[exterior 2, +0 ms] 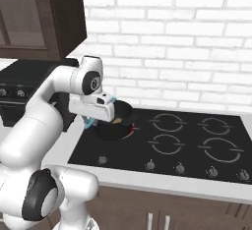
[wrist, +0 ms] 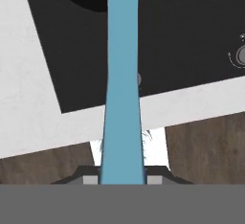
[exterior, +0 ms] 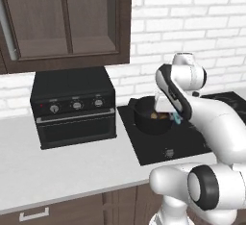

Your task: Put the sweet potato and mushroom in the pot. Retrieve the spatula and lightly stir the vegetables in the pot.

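My gripper (wrist: 122,180) is clamped on the slim pale teal-blue spatula (wrist: 122,84) — light, stiff, smooth enough to twist, so I hold low on its handle. Its far end reaches the round black matte pot (exterior: 153,118) at the cooktop's (exterior 2: 197,162) back-left corner — sweet potato (exterior: 154,115) inside.

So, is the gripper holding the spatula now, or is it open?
Holding it. In the hand view the gripper is shut on the spatula, whose blue length runs up from between the fingertips toward the pot.
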Available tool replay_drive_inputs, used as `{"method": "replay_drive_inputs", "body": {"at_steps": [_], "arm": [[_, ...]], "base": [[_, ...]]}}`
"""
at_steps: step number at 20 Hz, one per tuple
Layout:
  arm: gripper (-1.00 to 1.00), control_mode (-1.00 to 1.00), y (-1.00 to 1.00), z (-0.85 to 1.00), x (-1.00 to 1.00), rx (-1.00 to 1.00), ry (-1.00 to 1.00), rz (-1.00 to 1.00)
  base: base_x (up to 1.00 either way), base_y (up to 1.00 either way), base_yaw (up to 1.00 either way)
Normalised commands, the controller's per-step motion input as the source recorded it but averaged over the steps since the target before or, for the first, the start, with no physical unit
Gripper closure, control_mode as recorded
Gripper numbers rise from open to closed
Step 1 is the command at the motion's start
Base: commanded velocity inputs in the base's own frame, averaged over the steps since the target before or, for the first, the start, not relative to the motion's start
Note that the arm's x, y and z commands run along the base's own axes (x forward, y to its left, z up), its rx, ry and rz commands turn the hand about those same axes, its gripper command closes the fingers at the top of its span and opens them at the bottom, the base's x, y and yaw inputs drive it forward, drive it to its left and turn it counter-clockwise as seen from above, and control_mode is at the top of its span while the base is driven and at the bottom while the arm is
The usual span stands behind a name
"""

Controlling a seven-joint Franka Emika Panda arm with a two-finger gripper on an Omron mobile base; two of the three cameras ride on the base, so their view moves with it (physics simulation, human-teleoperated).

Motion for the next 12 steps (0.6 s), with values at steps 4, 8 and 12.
{"method": "replay_drive_inputs", "body": {"at_steps": [4, 8, 12], "arm": [[1.0, -1.0, -0.01, 0.04, 0.32, 0.06, 0.03, 0.04], [1.0, -1.0, 0.0, 0.03, 0.3, 0.12, 0.0, 0.0], [1.0, -1.0, 0.0, 0.02, 0.08, 0.13, 0.07, 0.0]], "base": [[0.0, 0.0, 0.0], [0.0, 0.0, 0.0], [0.0, 0.0, 0.0]]}}
